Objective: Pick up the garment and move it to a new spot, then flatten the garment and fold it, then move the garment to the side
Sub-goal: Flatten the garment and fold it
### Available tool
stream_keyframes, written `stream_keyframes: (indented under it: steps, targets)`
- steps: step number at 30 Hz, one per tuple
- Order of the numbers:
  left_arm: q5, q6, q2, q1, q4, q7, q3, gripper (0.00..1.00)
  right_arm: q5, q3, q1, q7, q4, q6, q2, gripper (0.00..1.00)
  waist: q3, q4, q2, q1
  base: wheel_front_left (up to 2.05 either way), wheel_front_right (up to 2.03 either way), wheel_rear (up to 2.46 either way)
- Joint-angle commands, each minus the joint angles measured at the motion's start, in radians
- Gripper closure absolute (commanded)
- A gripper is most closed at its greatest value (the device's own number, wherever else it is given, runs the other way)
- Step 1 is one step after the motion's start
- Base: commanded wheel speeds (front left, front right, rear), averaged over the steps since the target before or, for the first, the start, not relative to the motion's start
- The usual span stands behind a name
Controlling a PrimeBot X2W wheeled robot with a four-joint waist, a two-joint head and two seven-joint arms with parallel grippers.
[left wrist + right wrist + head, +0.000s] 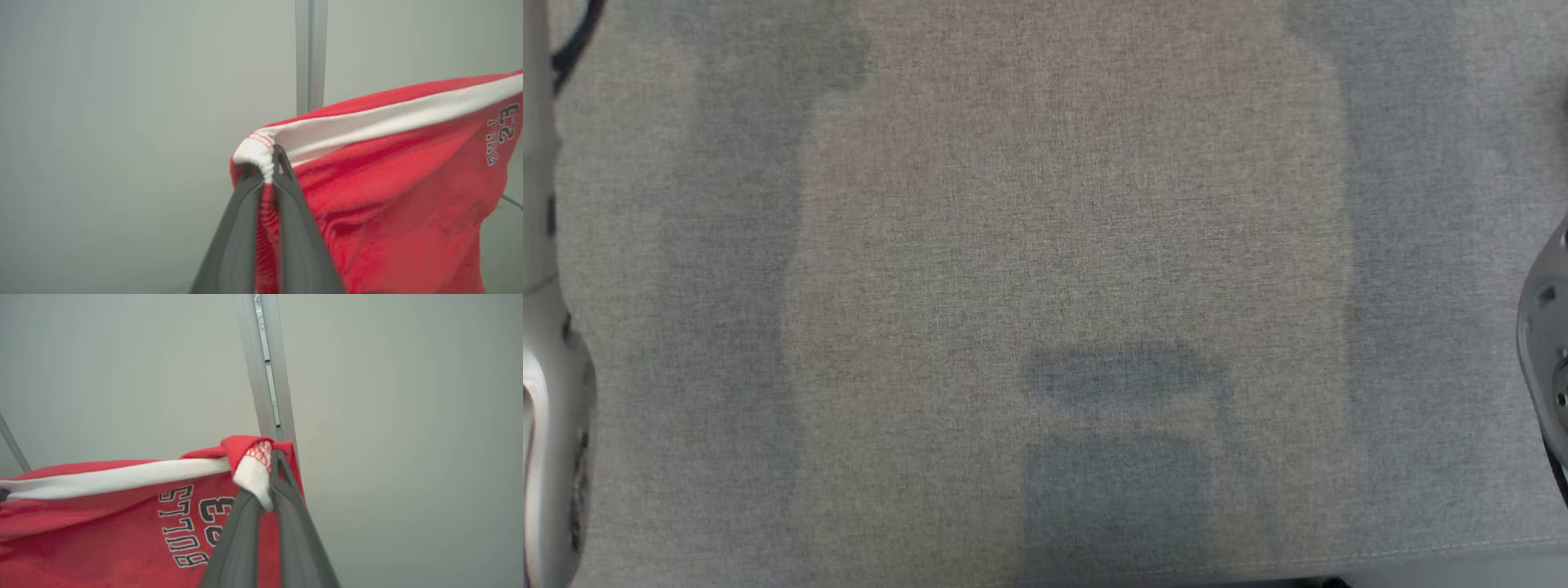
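Step in hand: the carry. Left pincer (265,169) and right pincer (267,473) each pinch a white-band corner of the red garment (388,183), stretched aloft between them. Next move likely calls for lowering it flat onto the grey bench (1045,245).

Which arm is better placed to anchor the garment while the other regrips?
Left, probably: the left pincer pinches the garment cleanly at its white band; the right pincer holds a bunched fold, mesh showing.

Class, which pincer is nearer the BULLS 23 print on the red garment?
Right. The right pincer grips the garment beside the print; the left pincer grips the far end.
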Motion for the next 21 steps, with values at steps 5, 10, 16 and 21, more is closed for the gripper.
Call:
stream_keyframes:
  steps: [5, 10, 16, 21]
  targets:
    - [0.055, 0.010, -0.021, -0.144, 0.164, -0.237, 0.012, 1.00, -0.048, -0.018, -0.143, -0.203, 0.138, -0.002, 0.037, 1.00, 0.104, 0.004, 0.0000, -0.0004, 0.00, 0.00, 0.00]
    - [0.044, -0.026, -0.014, -0.109, 0.289, -0.413, -0.025, 1.00, -0.014, 0.080, -0.081, -0.335, 0.221, -0.002, 0.030, 1.00, 0.120, 0.013, 0.0000, -0.0004, 0.00, 0.00, 0.00]
    - [-0.025, -0.036, -0.005, 0.135, 0.319, -0.467, -0.147, 1.00, 0.130, 0.227, 0.226, -0.415, 0.186, -0.002, -0.049, 1.00, 0.079, 0.023, 0.0000, -0.0004, 0.00, 0.00, 0.00]
    - [-0.110, -0.036, 0.027, 0.390, 0.181, -0.474, -0.260, 1.00, 0.235, 0.270, 0.529, -0.440, 0.063, -0.002, -0.149, 1.00, 0.040, 0.038, 0.0000, -0.0004, 0.00, 0.00, 0.00]
